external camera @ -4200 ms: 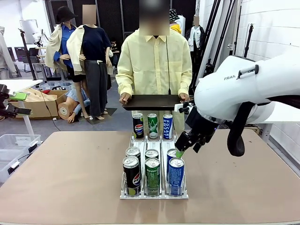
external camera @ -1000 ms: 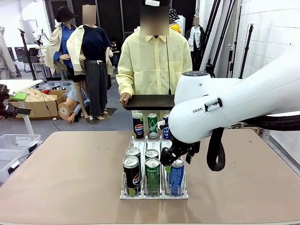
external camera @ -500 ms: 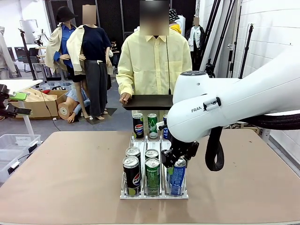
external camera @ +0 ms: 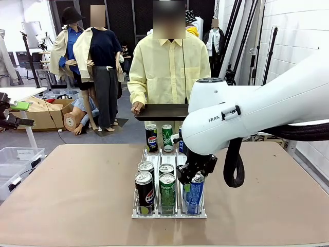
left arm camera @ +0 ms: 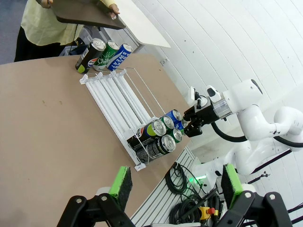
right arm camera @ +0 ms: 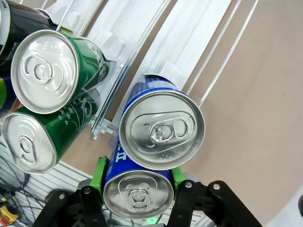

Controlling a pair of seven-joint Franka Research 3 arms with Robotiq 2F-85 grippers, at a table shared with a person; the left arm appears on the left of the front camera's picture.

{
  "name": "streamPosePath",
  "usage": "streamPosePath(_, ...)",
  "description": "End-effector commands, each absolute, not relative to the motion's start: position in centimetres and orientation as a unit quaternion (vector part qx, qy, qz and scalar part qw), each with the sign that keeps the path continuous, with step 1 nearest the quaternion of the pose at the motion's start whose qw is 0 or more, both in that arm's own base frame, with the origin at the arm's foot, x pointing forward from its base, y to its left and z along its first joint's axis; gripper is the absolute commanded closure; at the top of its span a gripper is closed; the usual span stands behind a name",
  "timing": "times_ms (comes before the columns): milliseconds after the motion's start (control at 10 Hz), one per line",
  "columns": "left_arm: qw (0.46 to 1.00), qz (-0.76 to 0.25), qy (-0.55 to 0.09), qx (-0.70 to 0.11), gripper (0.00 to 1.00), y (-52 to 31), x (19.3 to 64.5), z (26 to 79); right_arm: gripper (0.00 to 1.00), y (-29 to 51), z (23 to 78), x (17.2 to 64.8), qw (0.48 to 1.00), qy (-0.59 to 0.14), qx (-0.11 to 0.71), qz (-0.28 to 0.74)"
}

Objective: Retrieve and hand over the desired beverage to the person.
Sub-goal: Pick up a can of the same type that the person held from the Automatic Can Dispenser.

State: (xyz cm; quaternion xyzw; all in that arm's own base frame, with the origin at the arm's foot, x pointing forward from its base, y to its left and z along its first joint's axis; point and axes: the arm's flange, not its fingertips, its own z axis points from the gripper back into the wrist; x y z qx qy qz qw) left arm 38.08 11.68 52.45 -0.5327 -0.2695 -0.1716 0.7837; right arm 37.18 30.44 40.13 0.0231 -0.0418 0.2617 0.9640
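Broadly, largest item first.

1. Table (external camera: 77, 195): brown top, carries the whole stock.
2. Person (external camera: 167, 72): stands at the far edge, facing the robot.
3. Right arm (external camera: 247, 121): reaches in from the right side and bends down over the near end of the rack, so its wrist looks straight onto the can tops.
4. Tray (external camera: 162, 111): dark and flat, held level in both of the person's hands above the far edge, probably as the place to receive a drink.
5. Rack (external camera: 155, 156): white, three lanes running from the far edge toward the near edge, with the middle stretch bare. Each lane keeps one kind in line.
6. Three cans (external camera: 167, 138): black, green and blue, upright at the far end of the rack.
7. Black cans (external camera: 144, 188) and green cans (external camera: 166, 188): two of each, upright at the near end in the left and middle lanes.
8. Blue can (right arm camera: 137, 195): front of the right lane at the near end, upright, with a second blue one touching behind it. Likely the wanted drink, though nothing confirms the choice.
9. Right gripper (external camera: 194, 174): green pads pinch that front blue can on both sides. It does not look lifted yet.
10. Left gripper (left arm camera: 175, 187): fingers spread, nothing between them, parked well apart from the rack to leave the lanes free.
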Motion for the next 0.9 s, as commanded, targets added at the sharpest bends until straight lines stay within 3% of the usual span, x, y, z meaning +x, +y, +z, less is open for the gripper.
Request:
streamPosePath(0,0.776,-0.170,-0.276,-0.541,0.00,11.76,38.11,52.61,1.00,30.49,40.10,37.12,0.964,-0.043,0.022,0.262)
streamPosePath(800,0.776,-0.170,-0.276,-0.541,0.00,11.76,38.11,52.61,1.00,30.80,40.97,36.86,0.961,-0.036,0.017,0.272)
